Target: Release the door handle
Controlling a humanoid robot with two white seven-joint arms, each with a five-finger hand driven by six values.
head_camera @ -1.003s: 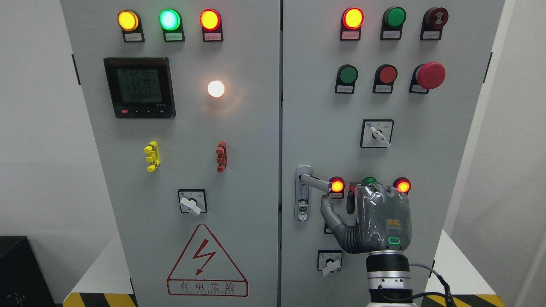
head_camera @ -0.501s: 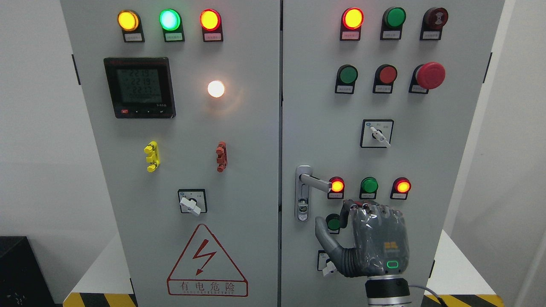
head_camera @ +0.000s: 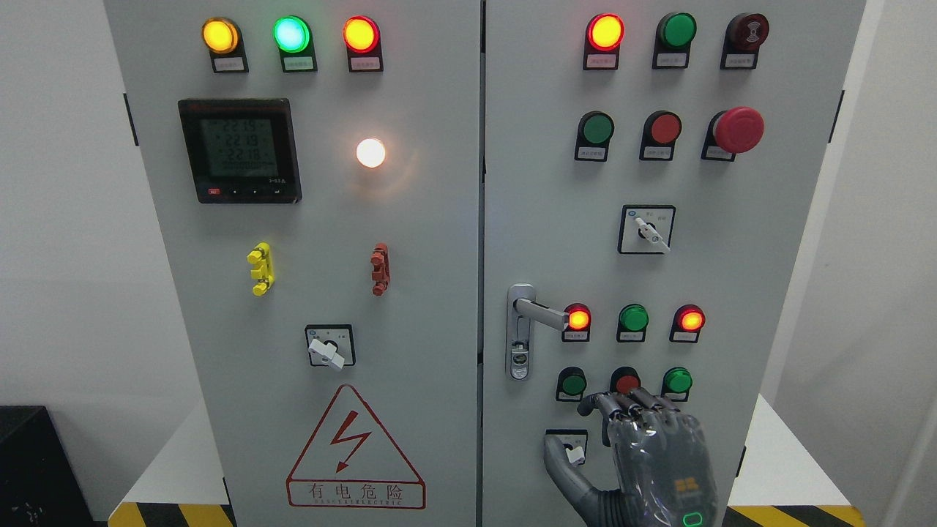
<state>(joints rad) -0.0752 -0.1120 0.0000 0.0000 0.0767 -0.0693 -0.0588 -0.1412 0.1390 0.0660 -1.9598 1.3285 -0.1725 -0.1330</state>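
On right cabinet door, horizontal silver door handle (head_camera: 540,313)

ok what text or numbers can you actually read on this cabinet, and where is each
"有电危险": red lightning warning sign, lower left door.
Small line beneath it: too blurred to read.
Meter screen: three rows of digits, blurred, not sure enough to quote.
Tags under the lamps, buttons and switches: too small to read.
Right hand: yellow logo, unreadable.

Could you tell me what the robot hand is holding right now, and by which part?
Nothing: the right robot hand is empty, below and clear of the door handle.
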